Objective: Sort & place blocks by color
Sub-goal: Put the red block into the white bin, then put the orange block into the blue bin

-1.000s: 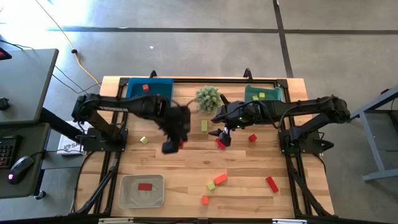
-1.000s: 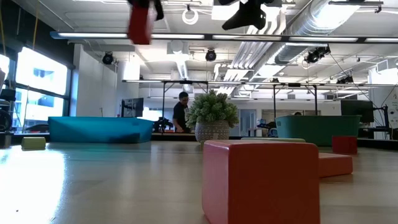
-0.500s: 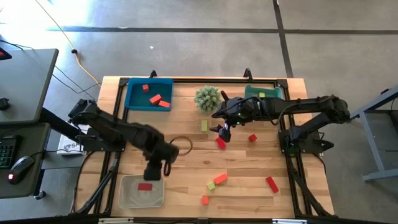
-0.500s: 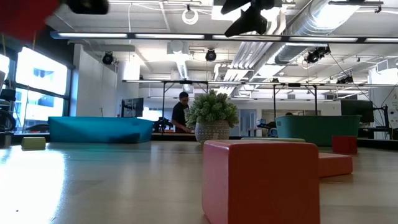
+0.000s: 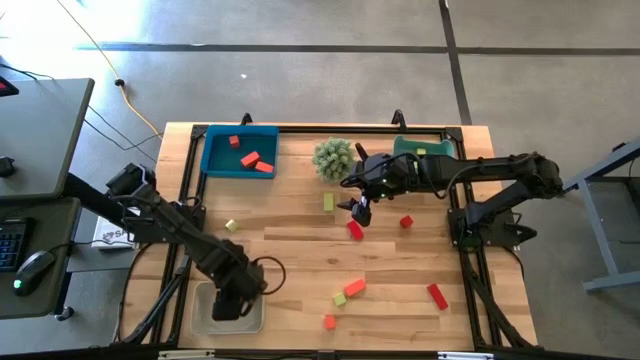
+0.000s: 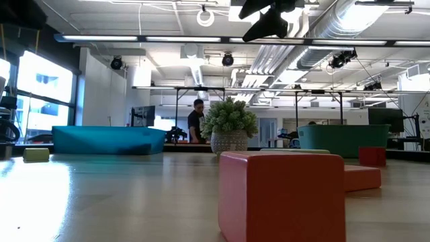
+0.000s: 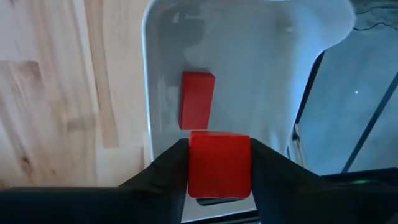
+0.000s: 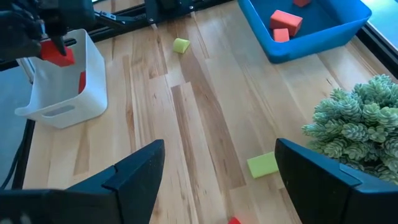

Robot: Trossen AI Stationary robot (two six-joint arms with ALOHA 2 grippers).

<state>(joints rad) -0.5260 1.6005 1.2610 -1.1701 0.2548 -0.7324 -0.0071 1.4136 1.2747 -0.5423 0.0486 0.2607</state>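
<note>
My left gripper (image 7: 219, 163) is shut on a red block (image 7: 219, 180) and hovers over the white bin (image 5: 204, 310) at the table's near left; a red bar (image 7: 198, 99) lies on the bin's floor. My right gripper (image 5: 357, 211) hangs open above the table's middle, just past a red block (image 5: 354, 230) that lies flat on the wood. Loose blocks sit around it: yellow-green ones (image 5: 328, 201) (image 5: 231, 225) (image 5: 340, 298), orange-red ones (image 5: 355, 287) (image 5: 329, 321), red ones (image 5: 406, 221) (image 5: 437, 295). Orange-red blocks (image 5: 250, 158) lie in the blue bin (image 5: 214, 160). My left gripper pinches the red block by two opposite side faces (image 7: 193, 168), one finger on each. The fingers point down from above. The block is lifted clear and hangs level over the white bin's floor, close to the red bar.
A spiky green plant (image 5: 333, 157) stands at the far middle, between the blue bin and the green bin (image 5: 425, 150), which holds a yellow-green block. In the low view an orange-red block (image 6: 282, 195) fills the foreground. A person (image 6: 195, 121) stands in the room behind.
My left gripper has carried the red block from the table's middle toward the near left corner and now hangs over the white bin, still shut on it. My right gripper has stayed open near the red block.
</note>
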